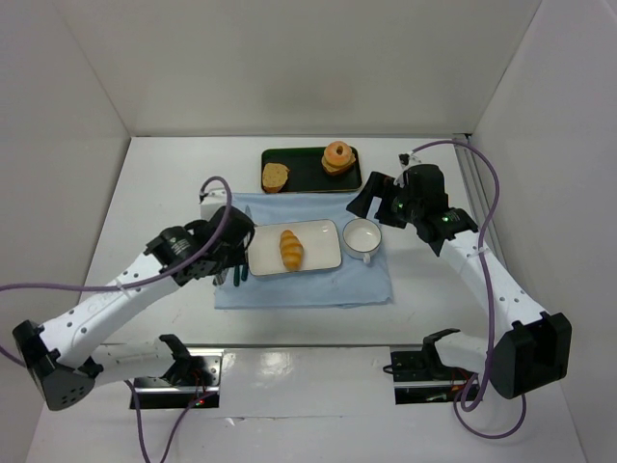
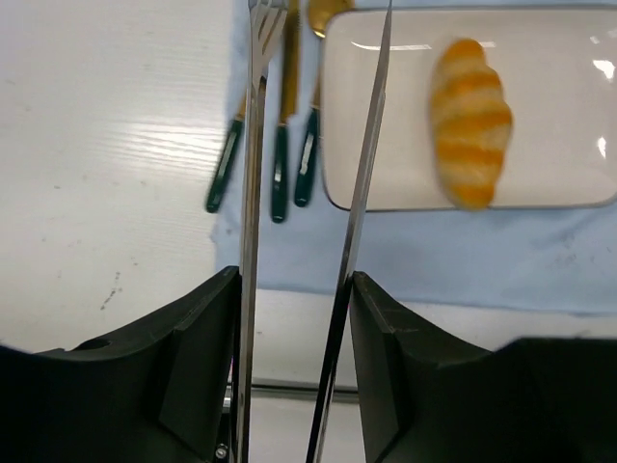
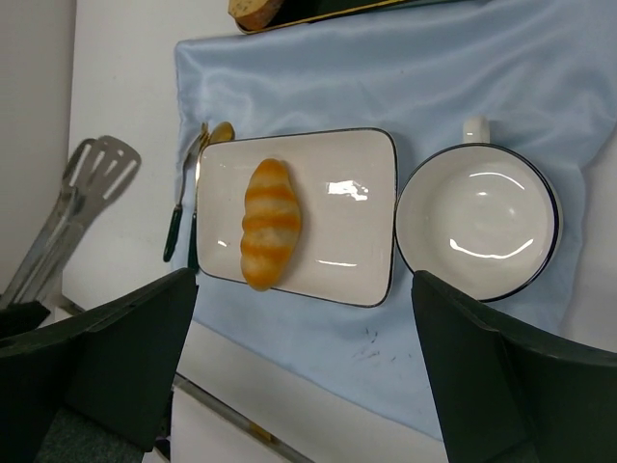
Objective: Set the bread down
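The bread, a golden-orange ridged roll, lies crosswise on the white rectangular plate. My left gripper is just left of the plate. It holds metal tongs, whose two arms stand apart with nothing between them, their tips left of the bread. My right gripper hangs open above the cloth, behind the cup, and holds nothing.
A blue cloth lies under the plate and a white cup. Green-handled cutlery lies left of the plate. A dark tray at the back holds a brown bread slice and a doughnut-like pastry.
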`<act>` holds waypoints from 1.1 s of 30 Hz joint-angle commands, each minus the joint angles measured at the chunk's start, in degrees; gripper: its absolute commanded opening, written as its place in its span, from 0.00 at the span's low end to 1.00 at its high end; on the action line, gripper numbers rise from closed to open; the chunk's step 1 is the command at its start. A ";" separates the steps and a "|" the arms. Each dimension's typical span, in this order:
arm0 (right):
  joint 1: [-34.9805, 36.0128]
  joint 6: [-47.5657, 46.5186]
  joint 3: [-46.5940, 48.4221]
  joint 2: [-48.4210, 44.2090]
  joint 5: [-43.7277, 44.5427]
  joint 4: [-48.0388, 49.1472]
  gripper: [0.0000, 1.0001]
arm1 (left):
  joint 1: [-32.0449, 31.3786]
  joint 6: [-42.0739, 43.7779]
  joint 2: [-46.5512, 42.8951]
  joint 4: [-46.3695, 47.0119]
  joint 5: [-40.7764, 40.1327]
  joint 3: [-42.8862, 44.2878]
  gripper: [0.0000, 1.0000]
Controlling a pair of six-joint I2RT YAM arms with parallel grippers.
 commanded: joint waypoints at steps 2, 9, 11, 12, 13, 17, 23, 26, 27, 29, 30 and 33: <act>-0.32 0.24 1.08 -0.91 -0.79 0.68 0.99 | 6.56 4.82 -4.32 7.17 -3.37 -4.48 0.59; -0.32 -0.29 1.08 -0.91 -0.79 0.68 0.99 | 21.07 14.13 -4.41 17.53 4.17 -9.40 0.59; -0.32 -0.29 0.56 -0.38 -0.79 0.16 0.99 | 25.46 15.89 -3.19 19.56 6.64 -11.15 0.59; -0.32 -0.29 0.56 -0.38 -0.79 0.16 0.99 | 26.78 16.42 -3.18 20.79 7.60 -11.77 0.59; -0.32 -0.29 0.56 -0.38 -0.79 0.16 0.99 | 29.40 17.04 -2.31 22.98 9.44 -12.39 0.59; -0.32 -0.29 0.56 -0.38 -0.79 0.16 0.99 | 34.52 19.15 1.38 27.46 13.41 -14.59 0.59; -0.32 -0.29 0.56 -0.38 -0.79 0.16 0.99 | 37.86 19.68 7.71 30.12 15.87 -15.12 0.58; -0.32 -0.29 0.56 0.14 -0.79 0.16 0.99 | 39.01 20.29 9.38 31.35 17.01 -14.60 0.58; -0.84 -0.29 0.56 0.15 -0.79 0.16 0.99 | 39.01 20.29 10.61 31.35 17.02 -14.59 0.58; -0.85 -0.29 0.56 0.15 -0.79 0.16 0.99 | 39.01 20.29 11.84 31.35 17.02 -13.98 0.58; -0.85 -0.29 0.56 0.67 -0.79 0.16 0.99 | 39.62 20.29 12.46 31.35 17.02 -13.98 0.58; -0.85 -0.29 1.08 0.68 -0.79 0.68 0.99 | 40.15 20.29 14.92 31.35 17.54 -13.98 0.58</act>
